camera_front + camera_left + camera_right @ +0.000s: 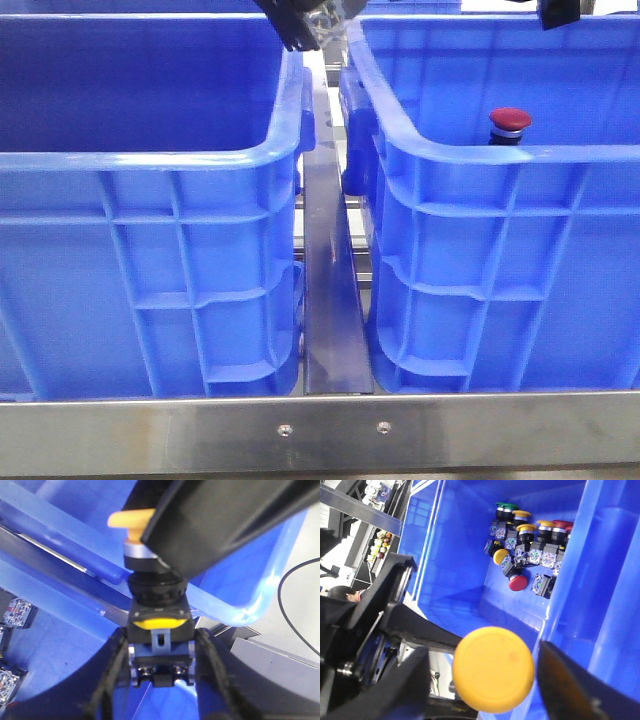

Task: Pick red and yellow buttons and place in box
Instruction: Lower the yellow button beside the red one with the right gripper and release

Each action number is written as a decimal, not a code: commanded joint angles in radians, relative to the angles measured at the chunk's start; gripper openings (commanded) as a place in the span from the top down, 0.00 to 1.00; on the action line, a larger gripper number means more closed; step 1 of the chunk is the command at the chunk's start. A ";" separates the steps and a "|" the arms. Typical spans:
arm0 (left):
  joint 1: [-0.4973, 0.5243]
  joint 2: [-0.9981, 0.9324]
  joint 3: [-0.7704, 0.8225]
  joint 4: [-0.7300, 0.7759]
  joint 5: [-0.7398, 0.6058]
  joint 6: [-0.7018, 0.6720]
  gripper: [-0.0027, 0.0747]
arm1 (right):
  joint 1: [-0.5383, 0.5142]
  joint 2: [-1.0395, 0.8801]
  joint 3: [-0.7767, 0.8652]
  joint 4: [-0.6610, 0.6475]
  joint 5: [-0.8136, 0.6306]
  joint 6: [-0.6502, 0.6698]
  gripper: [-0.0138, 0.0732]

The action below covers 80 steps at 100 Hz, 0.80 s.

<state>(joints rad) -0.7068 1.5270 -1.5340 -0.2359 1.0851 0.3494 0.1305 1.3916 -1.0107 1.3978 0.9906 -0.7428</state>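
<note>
My left gripper (161,665) is shut on the black body of the yellow button (131,520) and holds it in the air over the bin rims. Its yellow cap (493,669) sits between the fingers of my right gripper (485,680), which is open with a gap on each side of the cap. A black finger (225,525) of the right gripper crosses over the button in the left wrist view. The red button (510,122) stands upright inside the right blue bin (500,160). Dark gripper parts (300,25) and the held button's silvery-clear switch block show at the top edge of the front view.
The left blue bin (150,165) stands beside the right one, with a metal rail (335,300) between them. A bin floor in the right wrist view holds several green, yellow and red buttons (527,545). Loose switch blocks (15,611) lie below my left gripper.
</note>
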 commanded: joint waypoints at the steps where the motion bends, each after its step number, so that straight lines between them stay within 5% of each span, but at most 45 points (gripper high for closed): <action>1: -0.009 -0.034 -0.033 -0.031 -0.039 -0.001 0.83 | 0.000 -0.028 -0.035 0.072 0.034 -0.003 0.43; 20: -0.009 -0.034 -0.033 -0.031 -0.020 -0.001 0.76 | 0.000 -0.028 -0.035 0.072 0.036 -0.003 0.64; 46: -0.009 -0.034 -0.033 -0.027 0.001 -0.001 0.30 | -0.009 -0.030 -0.035 0.072 0.025 -0.015 0.64; 80: -0.009 -0.034 -0.033 -0.027 0.001 -0.001 0.29 | -0.218 -0.143 -0.033 -0.041 -0.102 -0.164 0.64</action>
<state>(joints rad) -0.7068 1.5270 -1.5340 -0.2380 1.1191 0.3494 -0.0397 1.3235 -1.0125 1.3469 0.9505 -0.8397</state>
